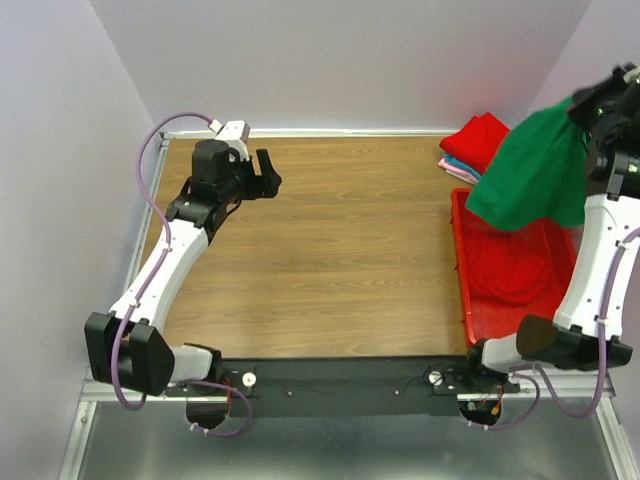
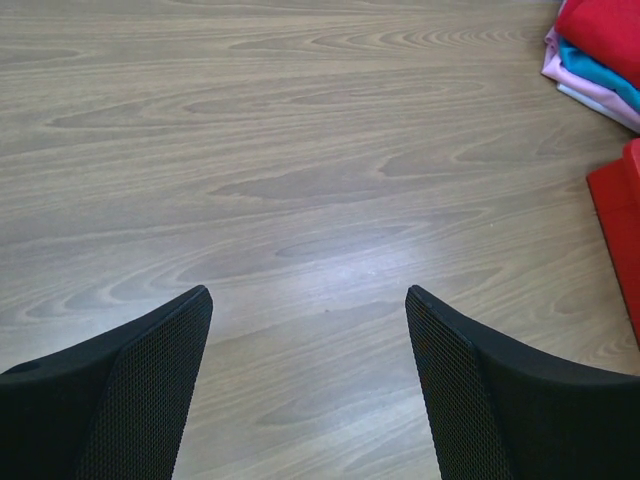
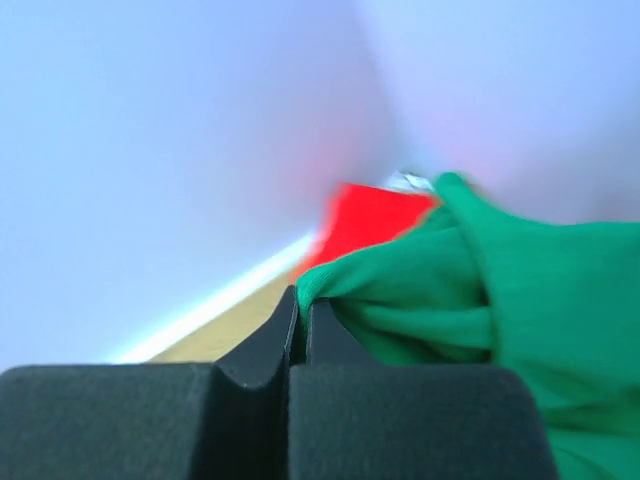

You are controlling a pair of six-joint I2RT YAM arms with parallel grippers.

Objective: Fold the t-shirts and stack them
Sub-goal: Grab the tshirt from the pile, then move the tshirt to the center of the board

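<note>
My right gripper (image 1: 585, 112) is raised high at the far right, shut on the green t-shirt (image 1: 528, 170), which hangs from it over the red bin. In the right wrist view the jaws are pressed together on a fold of the green t-shirt (image 3: 470, 290) at the gripper (image 3: 303, 300). A stack of folded t-shirts (image 1: 472, 148), red on top with light blue and pink under it, lies at the table's far right; it also shows in the left wrist view (image 2: 600, 55). My left gripper (image 1: 268, 172) is open and empty above the bare wood at far left (image 2: 308, 295).
A red plastic bin (image 1: 475, 300) stands along the right side of the wooden table (image 1: 330, 250), with red cloth (image 1: 520, 275) inside it. Its corner shows in the left wrist view (image 2: 620, 235). Grey walls close in at the back and both sides.
</note>
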